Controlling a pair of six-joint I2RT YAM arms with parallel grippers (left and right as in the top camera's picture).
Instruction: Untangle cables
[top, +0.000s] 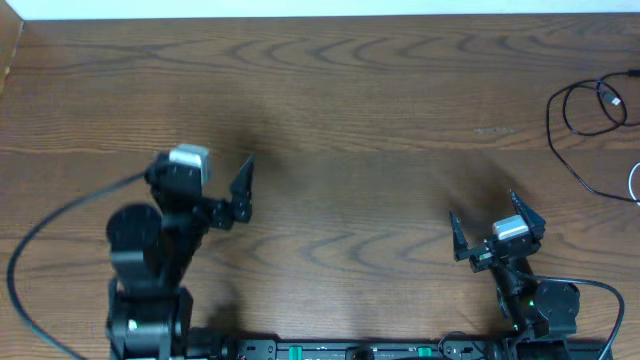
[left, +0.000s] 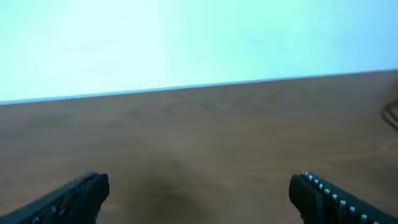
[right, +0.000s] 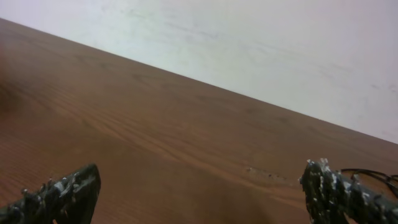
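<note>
The black cable (top: 578, 112) lies in a loose loop at the table's far right, with a small plug end (top: 611, 99) inside the loop. A short piece of the white cable (top: 634, 184) shows at the right edge, just below it. My right gripper (top: 483, 208) stands open and empty over bare wood, well to the left of and nearer than the cables. In the right wrist view (right: 202, 171) a thin stretch of the black cable (right: 372, 173) shows behind the right finger. My left gripper (top: 244, 192) is open and empty at the left (left: 199, 182).
The wooden table (top: 350, 110) ends at a pale wall along the back (left: 186, 43). Thicker black wires (top: 40, 235) run from the arm bases at the front edge. A blurred dark line (left: 392, 112) sits at the right edge of the left wrist view.
</note>
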